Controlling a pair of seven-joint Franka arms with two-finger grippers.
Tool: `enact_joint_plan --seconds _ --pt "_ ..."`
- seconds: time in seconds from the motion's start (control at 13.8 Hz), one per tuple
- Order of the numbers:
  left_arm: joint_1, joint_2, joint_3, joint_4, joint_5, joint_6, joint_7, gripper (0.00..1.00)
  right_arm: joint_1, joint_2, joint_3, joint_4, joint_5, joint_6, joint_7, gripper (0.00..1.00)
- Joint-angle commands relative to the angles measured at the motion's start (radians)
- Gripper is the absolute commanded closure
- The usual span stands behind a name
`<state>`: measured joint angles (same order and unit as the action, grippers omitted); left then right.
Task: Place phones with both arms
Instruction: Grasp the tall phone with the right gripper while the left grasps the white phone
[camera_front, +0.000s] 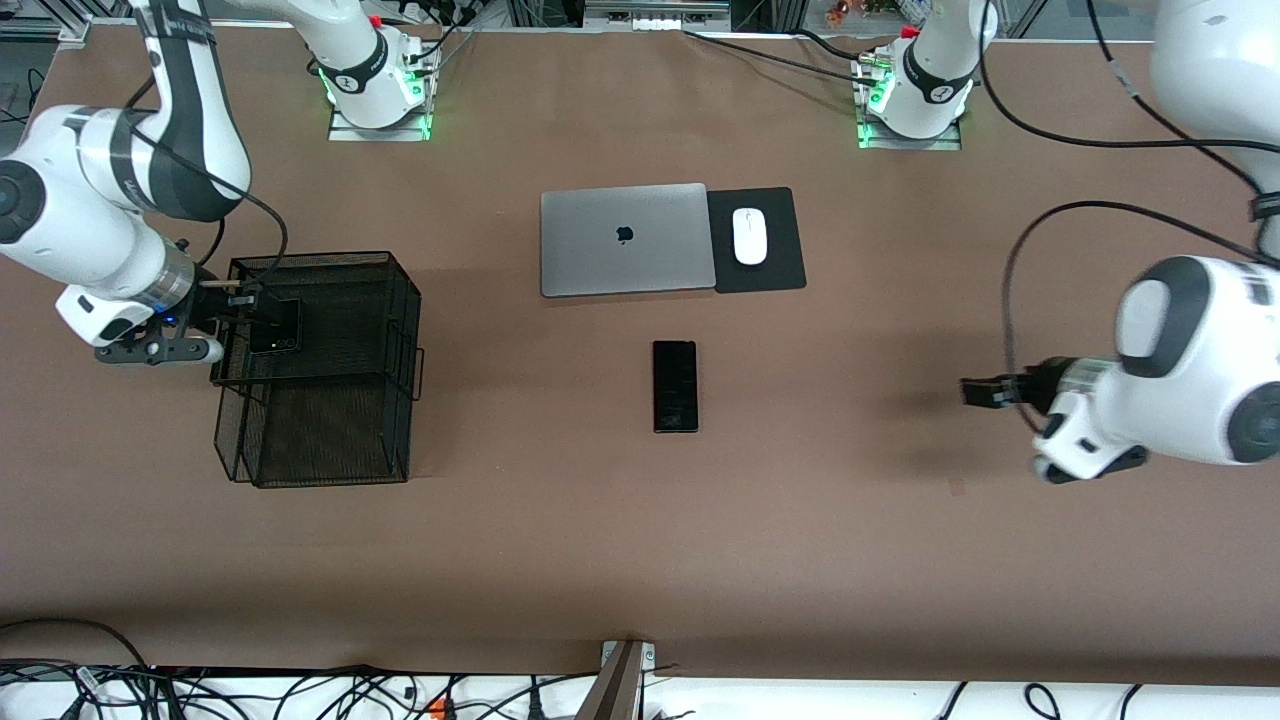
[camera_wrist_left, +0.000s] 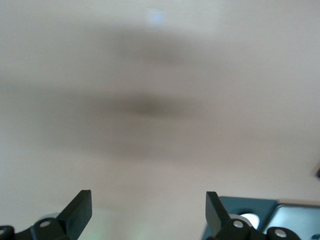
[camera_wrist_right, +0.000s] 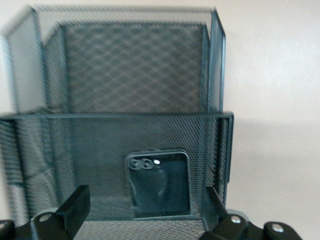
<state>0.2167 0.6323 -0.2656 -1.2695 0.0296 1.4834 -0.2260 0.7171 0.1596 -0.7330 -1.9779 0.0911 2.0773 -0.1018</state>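
Observation:
A small squarish black flip phone (camera_front: 276, 327) (camera_wrist_right: 160, 185) lies inside the black mesh basket (camera_front: 330, 262) (camera_wrist_right: 125, 116), in the part farther from the front camera. My right gripper (camera_front: 246, 300) (camera_wrist_right: 145, 200) is at the basket's rim on the right arm's end, above that phone. It is open, its fingers stand wide on either side and touch nothing. A long black slab phone (camera_front: 675, 385) lies flat mid-table, nearer the front camera than the laptop. My left gripper (camera_front: 976, 390) (camera_wrist_left: 149, 202) hangs open and empty over bare table at the left arm's end.
A closed grey laptop (camera_front: 625, 240) lies at mid-table toward the bases. A white mouse (camera_front: 749, 236) sits on a black pad (camera_front: 782, 272) beside it. The mesh basket has a lower section (camera_front: 330, 440) nearer the front camera.

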Motion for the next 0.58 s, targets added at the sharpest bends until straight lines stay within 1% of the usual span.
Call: enact_joint_plan --seconds 0.0,0.07,0.15,0.29,0.36,0.44,0.51 --pt "0.094 -0.023 0.003 -0.051 0.033 -0.009 0.126 0.0 0.094 0.056 0.006 0.134 0.021 -0.072 0.149 0.0" --pt "0.14 -0.023 0.003 -0.083 0.07 0.004 0.148 0.0 0.138 0.081 0.006 0.167 0.025 -0.077 0.237 0.0" --pt "0.185 -0.022 0.003 -0.108 0.1 0.044 0.206 0.0 0.184 0.118 0.007 0.207 0.053 -0.075 0.329 0.0" --pt "0.265 -0.023 0.003 -0.168 0.107 0.141 0.284 0.0 0.263 0.225 0.013 0.318 0.151 -0.079 0.466 0.0" --pt "0.304 -0.023 0.003 -0.198 0.108 0.187 0.298 0.0 0.284 0.283 0.029 0.373 0.185 -0.077 0.54 0.0" --pt "0.34 -0.022 0.006 -0.24 0.124 0.274 0.319 0.0 0.291 0.34 0.053 0.434 0.202 -0.077 0.624 0.0" --pt "0.398 -0.014 0.006 -0.279 0.163 0.411 0.368 0.0 0.292 0.389 0.087 0.488 0.203 -0.077 0.702 0.0"
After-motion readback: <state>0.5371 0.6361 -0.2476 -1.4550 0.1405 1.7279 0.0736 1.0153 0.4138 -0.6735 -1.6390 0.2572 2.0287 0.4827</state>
